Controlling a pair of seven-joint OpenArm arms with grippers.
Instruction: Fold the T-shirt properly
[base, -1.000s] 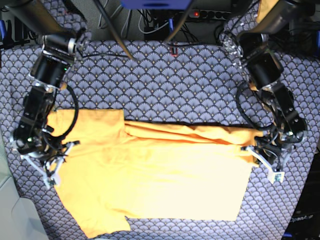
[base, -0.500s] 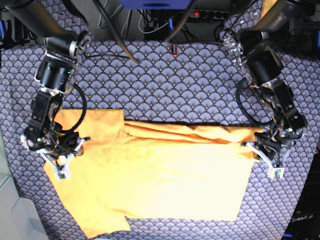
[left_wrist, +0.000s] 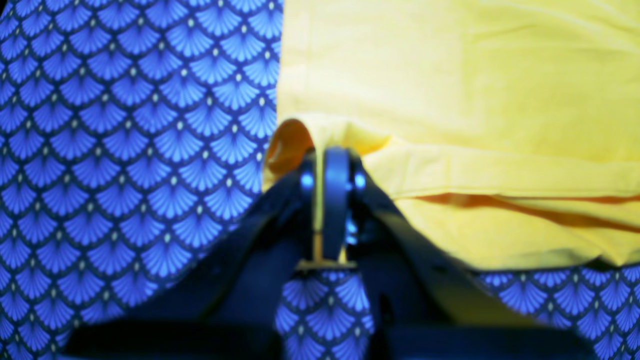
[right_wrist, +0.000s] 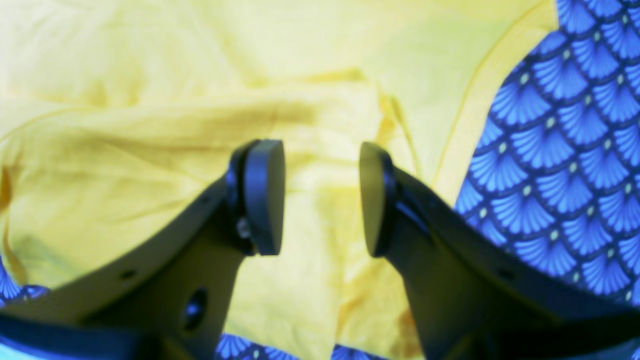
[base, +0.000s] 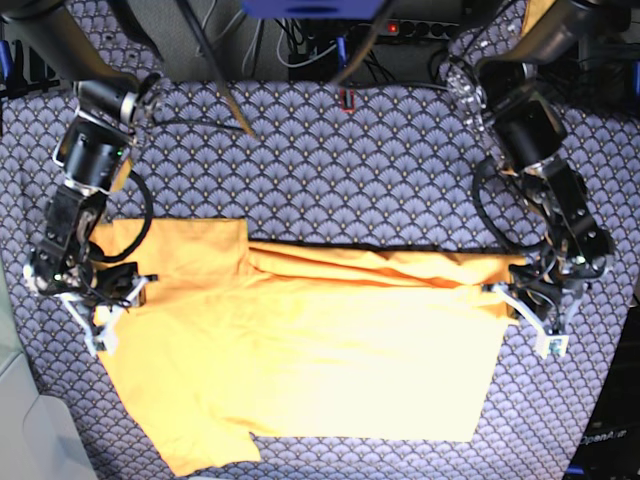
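Note:
The orange-yellow T-shirt (base: 330, 350) lies flat across the near half of the table, with a fold ridge along its far edge and a sleeve at the near left. My left gripper (base: 522, 305) sits at the shirt's right edge. In the left wrist view the left gripper (left_wrist: 327, 170) is shut on a pinched fold of the T-shirt (left_wrist: 450, 75). My right gripper (base: 108, 308) hovers over the shirt's left edge. In the right wrist view the right gripper (right_wrist: 322, 197) stands open, its pads apart above the wrinkled T-shirt (right_wrist: 150, 75) and holding nothing.
A blue-grey scallop-patterned cloth (base: 350, 170) covers the whole table. Cables and a power strip (base: 400, 28) run along the far edge. A pale object (base: 18, 420) stands at the near left corner.
My right gripper has opened and come down toward the shirt's left edge, and its arm has shifted slightly. The left gripper has stayed shut at the right edge.

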